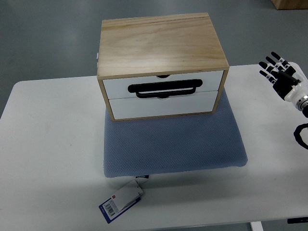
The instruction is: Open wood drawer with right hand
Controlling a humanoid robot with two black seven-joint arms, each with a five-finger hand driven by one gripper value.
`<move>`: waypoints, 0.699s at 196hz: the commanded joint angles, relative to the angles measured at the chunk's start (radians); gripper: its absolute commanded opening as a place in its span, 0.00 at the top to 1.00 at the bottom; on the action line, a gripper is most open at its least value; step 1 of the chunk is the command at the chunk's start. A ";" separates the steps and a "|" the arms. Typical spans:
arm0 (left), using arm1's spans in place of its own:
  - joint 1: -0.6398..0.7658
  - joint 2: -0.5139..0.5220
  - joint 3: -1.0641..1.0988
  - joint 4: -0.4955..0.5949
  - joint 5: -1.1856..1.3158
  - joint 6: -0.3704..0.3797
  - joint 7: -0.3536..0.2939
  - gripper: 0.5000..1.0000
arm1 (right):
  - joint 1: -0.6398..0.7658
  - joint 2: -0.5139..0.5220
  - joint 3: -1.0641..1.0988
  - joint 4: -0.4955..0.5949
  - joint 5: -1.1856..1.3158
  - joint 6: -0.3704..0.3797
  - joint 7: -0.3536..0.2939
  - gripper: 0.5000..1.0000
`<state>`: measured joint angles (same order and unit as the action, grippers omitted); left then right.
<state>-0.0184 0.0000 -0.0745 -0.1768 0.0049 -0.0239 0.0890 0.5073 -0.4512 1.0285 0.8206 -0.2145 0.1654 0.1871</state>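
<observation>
Top view: the wood drawer box (162,65) was placed on a blue mat (173,144) on the white table (48,144), long axis left-right, white fronts and black handle (164,89) turned toward the robot, both closed. The right hand (281,74) was seen well apart, fingers spread, nothing held.

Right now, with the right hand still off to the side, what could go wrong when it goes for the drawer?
1. The wood drawer box stands on a soft blue cushion, not the table; pulling the black handle may drag the whole box forward.
2. The handle lies flat against the upper white drawer front, so the right hand with its open fingers may fail to hook it.
</observation>
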 commanded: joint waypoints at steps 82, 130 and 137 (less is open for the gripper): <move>0.002 0.000 -0.004 0.011 -0.003 0.006 -0.008 0.00 | 0.002 -0.004 0.002 0.000 0.000 0.014 0.000 0.14; 0.002 0.000 -0.002 0.013 -0.003 0.006 -0.008 0.00 | 0.008 -0.007 0.010 -0.001 0.000 0.019 0.000 0.13; 0.002 0.000 -0.001 0.013 -0.003 0.006 -0.008 0.00 | 0.011 -0.009 0.010 -0.001 0.000 0.019 0.000 0.13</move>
<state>-0.0168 0.0000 -0.0765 -0.1655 0.0012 -0.0182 0.0813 0.5125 -0.4592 1.0353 0.8200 -0.2148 0.1835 0.1871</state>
